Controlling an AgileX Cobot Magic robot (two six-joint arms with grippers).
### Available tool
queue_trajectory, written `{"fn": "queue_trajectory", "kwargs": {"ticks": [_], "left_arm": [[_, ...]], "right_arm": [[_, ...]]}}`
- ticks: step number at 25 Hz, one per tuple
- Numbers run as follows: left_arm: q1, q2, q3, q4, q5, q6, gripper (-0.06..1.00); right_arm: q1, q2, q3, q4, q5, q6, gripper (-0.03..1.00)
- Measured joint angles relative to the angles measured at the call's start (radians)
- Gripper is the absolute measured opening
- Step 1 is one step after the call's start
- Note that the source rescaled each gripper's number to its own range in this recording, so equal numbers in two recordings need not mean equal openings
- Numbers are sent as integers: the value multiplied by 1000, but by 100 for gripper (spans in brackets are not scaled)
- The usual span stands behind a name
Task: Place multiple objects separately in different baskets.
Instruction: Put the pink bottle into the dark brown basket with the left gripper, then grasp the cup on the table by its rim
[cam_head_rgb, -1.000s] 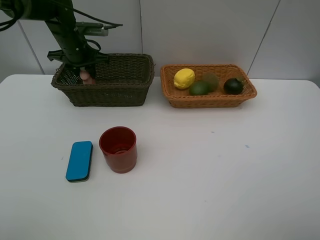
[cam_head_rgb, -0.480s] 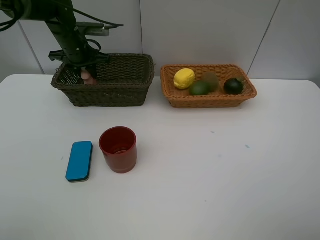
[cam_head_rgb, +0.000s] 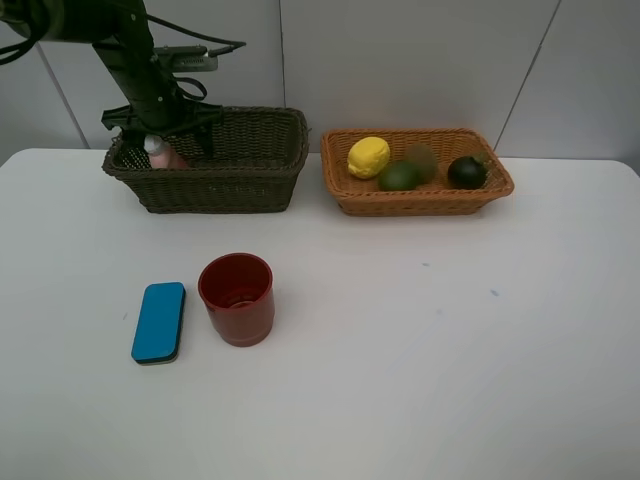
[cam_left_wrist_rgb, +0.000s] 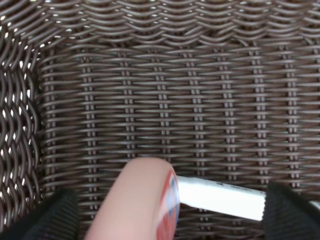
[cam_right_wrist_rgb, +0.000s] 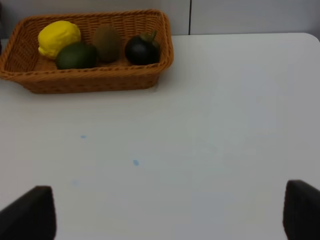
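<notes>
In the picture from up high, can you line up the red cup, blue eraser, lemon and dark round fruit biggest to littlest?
1. red cup
2. blue eraser
3. yellow lemon
4. dark green mangosteen, barely smaller than the lemon
The fruits sit farther back, so they may look smaller.

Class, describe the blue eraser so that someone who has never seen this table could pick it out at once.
On the white table, look in front of the dark wicker basket to where a red cup stands. The blue eraser lies flat just left of that cup in the high view, not touching it. It is the only blue thing there, a low rounded slab beside a tall round cup.
</notes>
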Motion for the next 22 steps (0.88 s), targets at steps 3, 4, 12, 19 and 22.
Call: {"fn": "queue_trajectory", "kwargs": {"ticks": [3, 4, 12, 19, 22], "left_arm": [[0, 0, 0, -1, 0, -5, 99], [0, 0, 0, -1, 0, -6, 99], [0, -26, 0, 26, 49, -8, 99], [0, -153, 0, 78, 82, -8, 99], [0, -219, 0, 86, 101, 7, 99]], "right_arm": [[0, 0, 0, 0, 0, 0, 100], [0, 0, 0, 0, 0, 0, 100], [0, 0, 0, 0, 0, 0, 100], [0, 0, 0, 0, 0, 0, 100], [0, 0, 0, 0, 0, 0, 100]]}}
